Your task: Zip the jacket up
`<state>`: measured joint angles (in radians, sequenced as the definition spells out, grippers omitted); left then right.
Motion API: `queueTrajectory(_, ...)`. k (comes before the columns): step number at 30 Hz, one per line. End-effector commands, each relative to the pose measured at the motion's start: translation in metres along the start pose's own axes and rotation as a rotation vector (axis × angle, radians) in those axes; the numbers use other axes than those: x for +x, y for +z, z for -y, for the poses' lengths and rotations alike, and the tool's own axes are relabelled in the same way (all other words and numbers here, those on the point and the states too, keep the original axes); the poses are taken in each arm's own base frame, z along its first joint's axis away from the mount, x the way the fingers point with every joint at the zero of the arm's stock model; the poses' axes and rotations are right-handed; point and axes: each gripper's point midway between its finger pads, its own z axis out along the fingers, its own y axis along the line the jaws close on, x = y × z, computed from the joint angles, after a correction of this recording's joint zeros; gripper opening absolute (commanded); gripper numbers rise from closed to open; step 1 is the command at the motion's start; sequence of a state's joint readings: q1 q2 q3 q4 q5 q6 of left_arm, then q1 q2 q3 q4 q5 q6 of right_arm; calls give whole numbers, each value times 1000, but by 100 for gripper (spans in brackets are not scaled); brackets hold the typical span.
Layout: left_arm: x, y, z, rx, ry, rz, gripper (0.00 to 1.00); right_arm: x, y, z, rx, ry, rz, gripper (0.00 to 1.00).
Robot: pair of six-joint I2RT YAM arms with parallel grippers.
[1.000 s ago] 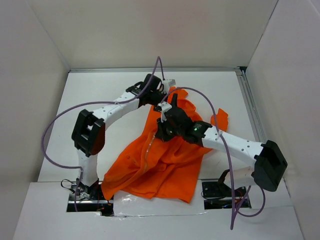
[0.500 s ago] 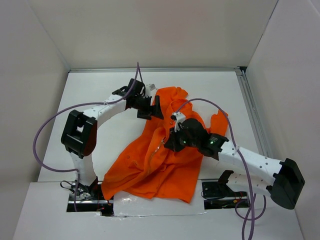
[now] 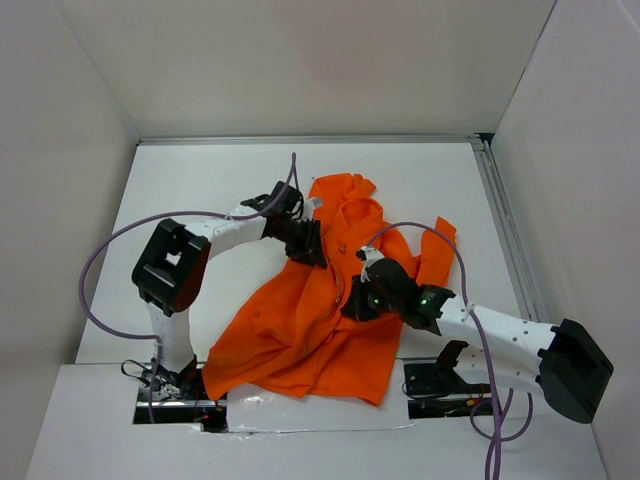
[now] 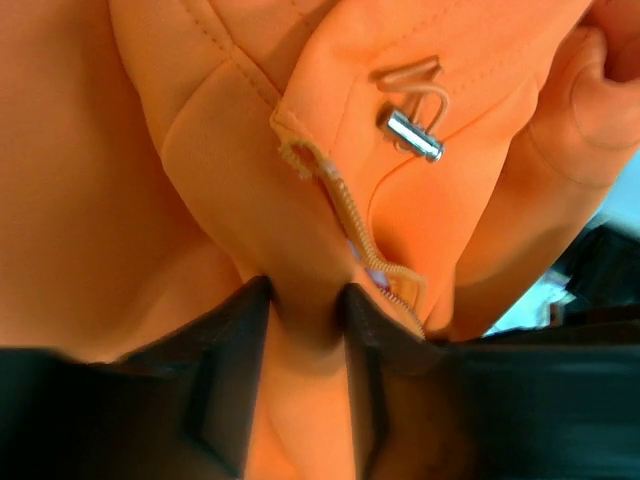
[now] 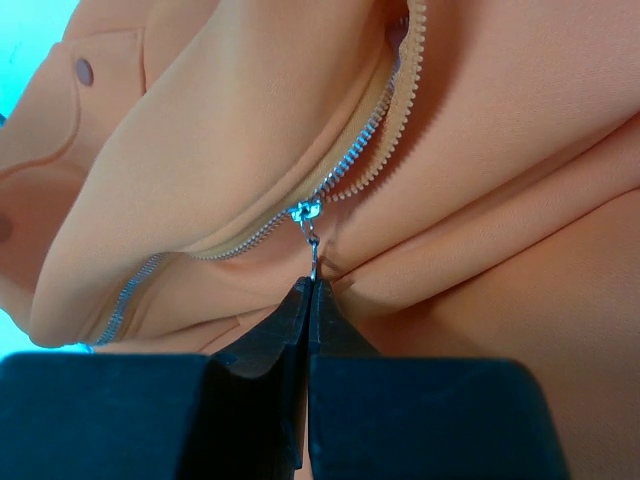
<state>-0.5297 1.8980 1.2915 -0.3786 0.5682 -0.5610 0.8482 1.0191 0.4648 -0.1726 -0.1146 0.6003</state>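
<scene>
The orange jacket [image 3: 300, 330] lies crumpled in the middle of the white table, collar towards the far side. My left gripper [image 3: 308, 243] sits on its upper left front. In the left wrist view the left gripper [image 4: 305, 300] is closing on a fold of orange fabric beside the zipper's end [image 4: 365, 240], and a silver cord toggle [image 4: 410, 135] lies just beyond. My right gripper [image 3: 354, 302] rests at mid-chest. In the right wrist view the right gripper [image 5: 312, 285] is shut on the thin metal pull tab [image 5: 313, 255] under the silver slider [image 5: 305, 212], with open zipper teeth [image 5: 365, 140] beyond it.
White walls box in the table [image 3: 200, 190] on three sides. A metal rail [image 3: 505, 220] runs along the right edge. Purple cables [image 3: 110, 250] loop over both arms. A sleeve [image 3: 440, 240] sticks out to the right.
The left gripper came from the collar towards the near side and is closing on the fabric. The right gripper, still shut, drew towards the near right, and the jacket shifted with it.
</scene>
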Motion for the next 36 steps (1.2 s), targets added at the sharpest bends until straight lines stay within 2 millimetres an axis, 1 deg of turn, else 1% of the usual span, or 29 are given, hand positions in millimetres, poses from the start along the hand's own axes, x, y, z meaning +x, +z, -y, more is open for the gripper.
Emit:
queueTrajectory(1, -3, 2, 6, 56, 25, 3, 36, -15, -1, -9, -17, 31, 73, 0)
queueTrajectory(2, -4, 1, 9, 62, 35, 6, 10, -18, -1, -8, -10, 33, 78, 0)
queueTrajectory(3, -7, -2, 11, 56, 38, 16, 0, -18, 0, -8, -5, 31, 80, 0)
queueTrajectory(5, -15, -13, 18, 40, 62, 55, 0, -20, 1, -7, 9, 35, 79, 0)
queueTrajectory(6, -26, -20, 20, 7, 74, 102, 0, -21, 1, -7, 14, 34, 82, 0)
queueTrajectory(7, -30, -27, 22, -9, 84, 122, 0, -23, 1, -6, 26, 50, 88, 0)
queueTrajectory(8, -37, -41, 33, -4, 109, 170, 0, -24, 1, -6, 34, 54, 92, 0)
queueTrajectory(10, -52, -59, 43, -17, 154, 259, 0, -30, 0, 0, 72, 75, 118, 0)
queueTrajectory(11, -57, -80, 58, -5, 179, 323, 0, -32, -1, 0, 79, 83, 129, 0)
queueTrajectory(13, -65, -98, 66, -13, 196, 408, 0, -37, -3, 4, 115, 101, 153, 0)
queueTrajectory(14, -64, -115, 77, -3, 212, 458, 0, -39, -4, 7, 134, 104, 159, 0)
queueTrajectory(15, -64, -126, 84, 7, 235, 487, 0, -38, -5, 15, 180, 114, 162, 0)
queueTrajectory(16, -64, -144, 97, 32, 273, 539, 0, -41, -6, 17, 200, 129, 169, 0)
queueTrajectory(17, -60, -147, 98, 38, 289, 550, 0, -42, -5, 19, 214, 144, 174, 0)
queueTrajectory(18, -58, -153, 104, 59, 324, 565, 0, -45, -6, 20, 226, 150, 190, 0)
queueTrajectory(19, -57, -165, 113, 77, 349, 604, 0, -47, -6, 19, 219, 155, 197, 0)
queueTrajectory(20, -52, -162, 109, 79, 351, 597, 0, -51, -6, 16, 210, 164, 209, 0)
queueTrajectory(23, -40, -160, 110, 125, 378, 602, 0, -72, -9, 0, 156, 152, 268, 0)
queueTrajectory(24, -38, -158, 110, 138, 390, 598, 0, -75, -10, -5, 139, 143, 272, 0)
queueTrajectory(26, -42, -149, 103, 125, 368, 579, 0, -84, -11, -15, 113, 104, 278, 0)
queueTrajectory(27, -52, -140, 99, 112, 350, 553, 4, -82, -10, -18, 101, 93, 263, 0)
queueTrajectory(29, -60, -125, 85, 64, 298, 495, 19, -86, -9, -23, 95, 60, 249, 0)
queueTrajectory(30, -73, -112, 80, 45, 285, 466, 54, -84, -8, -22, 99, 43, 236, 0)
queueTrajectory(31, -72, -101, 70, 17, 256, 416, 69, -88, -9, -24, 99, 36, 236, 0)
queueTrajectory(32, -74, -84, 58, -7, 226, 365, 99, -90, -9, -25, 104, 34, 238, 0)
queueTrajectory(33, -81, -88, 63, -6, 227, 366, 99, -91, -6, -23, 116, 26, 227, 0)
queueTrajectory(34, -78, -85, 61, -11, 213, 348, 99, -90, -6, -23, 127, 27, 212, 0)
queueTrajectory(35, -76, -89, 63, -12, 206, 351, 99, -98, -7, -29, 120, 26, 221, 0)
queueTrajectory(36, -68, -88, 59, -14, 199, 342, 99, -98, -5, -29, 123, 20, 210, 0)
